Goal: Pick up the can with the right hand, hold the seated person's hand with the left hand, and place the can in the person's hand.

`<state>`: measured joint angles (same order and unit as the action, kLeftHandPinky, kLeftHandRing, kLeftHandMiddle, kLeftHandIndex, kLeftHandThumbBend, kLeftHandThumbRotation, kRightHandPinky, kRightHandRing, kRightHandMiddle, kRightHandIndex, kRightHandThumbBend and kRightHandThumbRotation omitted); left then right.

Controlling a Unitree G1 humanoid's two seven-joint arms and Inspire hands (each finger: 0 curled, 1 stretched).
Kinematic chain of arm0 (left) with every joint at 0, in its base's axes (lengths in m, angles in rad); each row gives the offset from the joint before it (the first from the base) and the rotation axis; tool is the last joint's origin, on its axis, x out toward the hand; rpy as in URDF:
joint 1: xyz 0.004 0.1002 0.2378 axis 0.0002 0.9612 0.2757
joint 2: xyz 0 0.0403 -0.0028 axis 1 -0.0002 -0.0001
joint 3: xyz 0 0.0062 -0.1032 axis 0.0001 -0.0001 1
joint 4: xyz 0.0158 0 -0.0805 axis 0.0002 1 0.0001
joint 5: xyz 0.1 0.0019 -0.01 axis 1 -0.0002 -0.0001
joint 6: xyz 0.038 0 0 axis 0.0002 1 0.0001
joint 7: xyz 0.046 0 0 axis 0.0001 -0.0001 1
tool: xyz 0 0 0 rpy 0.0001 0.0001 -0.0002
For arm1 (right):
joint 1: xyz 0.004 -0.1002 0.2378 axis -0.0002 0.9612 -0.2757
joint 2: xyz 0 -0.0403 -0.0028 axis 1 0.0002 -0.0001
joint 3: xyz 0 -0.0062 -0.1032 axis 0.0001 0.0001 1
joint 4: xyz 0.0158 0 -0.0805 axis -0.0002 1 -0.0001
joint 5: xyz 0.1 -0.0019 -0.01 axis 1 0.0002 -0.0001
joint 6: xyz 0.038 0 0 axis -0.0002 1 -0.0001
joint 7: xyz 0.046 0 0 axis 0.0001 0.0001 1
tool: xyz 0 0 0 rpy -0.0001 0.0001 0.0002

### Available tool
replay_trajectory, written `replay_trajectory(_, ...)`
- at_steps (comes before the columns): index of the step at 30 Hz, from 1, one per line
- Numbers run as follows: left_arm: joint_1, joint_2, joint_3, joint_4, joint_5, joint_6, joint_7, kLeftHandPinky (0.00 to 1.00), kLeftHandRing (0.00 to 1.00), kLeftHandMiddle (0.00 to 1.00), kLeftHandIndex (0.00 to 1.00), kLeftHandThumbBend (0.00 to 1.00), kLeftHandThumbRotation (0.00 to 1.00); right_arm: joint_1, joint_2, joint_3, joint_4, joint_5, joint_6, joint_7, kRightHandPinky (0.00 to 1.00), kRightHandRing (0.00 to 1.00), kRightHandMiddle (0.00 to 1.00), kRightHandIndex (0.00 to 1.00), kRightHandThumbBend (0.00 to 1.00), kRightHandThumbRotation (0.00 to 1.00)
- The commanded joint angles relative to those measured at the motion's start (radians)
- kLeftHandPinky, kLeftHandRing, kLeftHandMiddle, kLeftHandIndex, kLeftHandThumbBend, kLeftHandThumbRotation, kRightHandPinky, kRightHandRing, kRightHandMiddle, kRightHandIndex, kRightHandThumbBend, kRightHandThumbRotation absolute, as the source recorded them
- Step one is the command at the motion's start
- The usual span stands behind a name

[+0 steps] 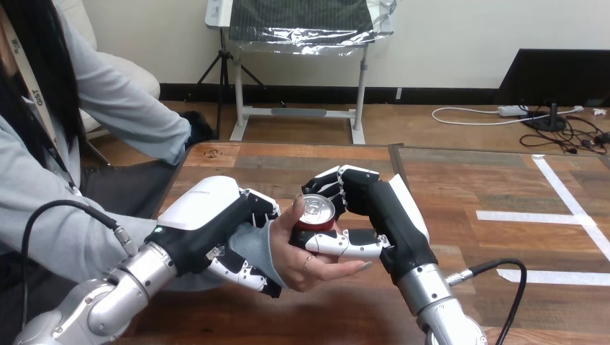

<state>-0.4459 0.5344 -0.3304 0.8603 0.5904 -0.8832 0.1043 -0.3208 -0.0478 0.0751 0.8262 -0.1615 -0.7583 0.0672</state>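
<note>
Your right hand (pixel 378 215) had fingers and thumb curled round the red aluminium can with the silver top (pixel 314 213). The can stood upright, touching the person's upturned hand (pixel 316 264) beneath it. Left of the can, your left hand (pixel 208 219) was clamped round the person's grey-sleeved wrist (pixel 256 248), over the wooden table (pixel 475 180).

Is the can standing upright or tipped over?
Upright: the can shows its silver top facing up, with the right hand curled round it.
</note>
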Motion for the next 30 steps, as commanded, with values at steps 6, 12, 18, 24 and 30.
replay_trajectory(6,-0.081,-0.025,0.027,-0.049,-0.051,-0.031,-0.008,0.4,0.44,0.49,0.51,0.99,0.24,-0.069,-0.022,-0.001,-0.081,-0.01,0.052,-0.009,0.51,0.53,0.57,0.62,0.88,0.12)
replay_trajectory(12,-0.076,-0.015,0.024,-0.07,-0.034,-0.024,-0.007,0.45,0.5,0.54,0.57,1.0,0.26,-0.064,-0.029,0.005,-0.104,-0.017,0.077,0.002,0.59,0.59,0.61,0.67,0.89,0.18)
replay_trajectory(18,-0.067,-0.009,0.023,-0.088,-0.02,-0.018,0.003,0.53,0.58,0.62,0.64,1.0,0.29,-0.061,-0.036,0.01,-0.119,-0.016,0.1,0.017,0.67,0.65,0.67,0.73,0.9,0.24)
replay_trajectory(24,-0.056,-0.006,0.025,-0.106,-0.023,-0.009,-0.005,0.61,0.65,0.68,0.71,1.0,0.31,-0.061,-0.043,0.014,-0.125,-0.011,0.117,0.037,0.72,0.71,0.72,0.79,0.92,0.31)
replay_trajectory(30,-0.044,-0.004,0.028,-0.126,-0.038,-0.003,-0.021,0.66,0.7,0.73,0.75,1.0,0.31,-0.059,-0.049,0.016,-0.135,-0.009,0.137,0.055,0.77,0.76,0.76,0.84,0.94,0.37)
